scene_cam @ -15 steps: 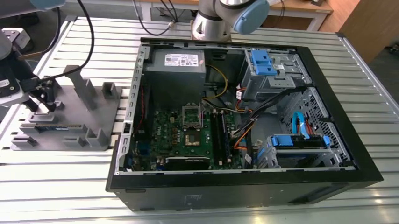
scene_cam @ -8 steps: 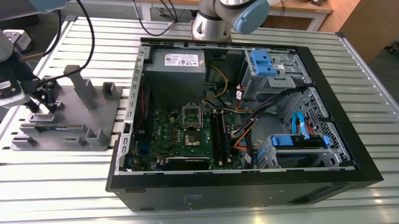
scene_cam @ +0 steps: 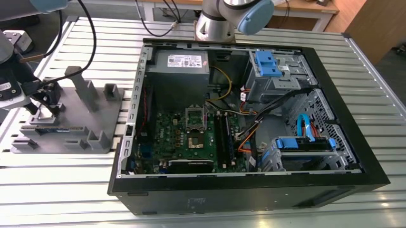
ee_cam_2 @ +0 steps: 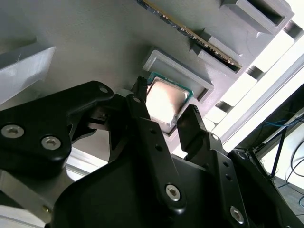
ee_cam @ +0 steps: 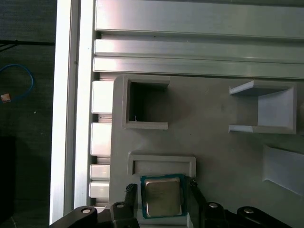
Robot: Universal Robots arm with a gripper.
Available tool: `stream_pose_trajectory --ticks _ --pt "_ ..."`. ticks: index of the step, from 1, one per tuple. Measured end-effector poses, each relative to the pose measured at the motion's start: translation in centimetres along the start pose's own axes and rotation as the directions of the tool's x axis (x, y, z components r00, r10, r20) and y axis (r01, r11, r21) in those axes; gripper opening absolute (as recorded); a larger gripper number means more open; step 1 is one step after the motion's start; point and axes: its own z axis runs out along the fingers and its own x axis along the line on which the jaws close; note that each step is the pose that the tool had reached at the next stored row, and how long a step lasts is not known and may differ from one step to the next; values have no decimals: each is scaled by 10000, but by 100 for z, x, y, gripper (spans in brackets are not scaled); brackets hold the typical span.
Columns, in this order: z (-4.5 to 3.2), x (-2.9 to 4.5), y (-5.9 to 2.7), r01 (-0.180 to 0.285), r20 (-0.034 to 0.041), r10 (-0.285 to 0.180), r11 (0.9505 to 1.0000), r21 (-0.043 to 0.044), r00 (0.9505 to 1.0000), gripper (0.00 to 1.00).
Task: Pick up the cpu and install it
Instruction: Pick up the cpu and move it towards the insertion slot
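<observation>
A ribbed, silver aluminium table (scene_cam: pixel 63 190) carries everything. On it lies a large black computer case (scene_cam: pixel 254 194), its side open. Its lower corners lie inside the exterior view's edge.

The grey robot arm (scene_cam: pixel 219 21) stands beyond the case. Most of its length runs out of the picture at the top, and it comes back in at the exterior view's left. There it bends down over a grey moulded plastic holder block (scene_cam: pixel 95 118), which sits on the table well apart from the case's green motherboard (scene_cam: pixel 171 133). The motherboard's socket is small and hard to make out.

The black two-fingered claw (scene_cam: pixel 44 107) hangs low over the holder's left side and hides what lies under it in the exterior view.

In both wrist views the claw (ee_cam: pixel 162 186) is released. It straddles the cpu (ee_cam: pixel 163 197), a small flat square chip with a silver-grey metal top and a green rim. A slim gap shows at each finger. The cpu (ee_cam_2: pixel 166 97) lies flat in a shallow framed recess of the holder block (ee_cam_2: pixel 95 38), not lifted. The claw's black body (ee_cam_2: pixel 142 190) leaves the cpu's near edge in view.
</observation>
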Motion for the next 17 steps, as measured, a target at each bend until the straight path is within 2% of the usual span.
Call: stream_pose_trajectory --ticks 1,2,17 --pt "0 0 0 0 0 0 10000 0 10000 48" --pt "0 0 0 -1 0 1 10000 0 10000 54" --pt "39 -9 0 264 -2 -264 9997 -5 9997 54"
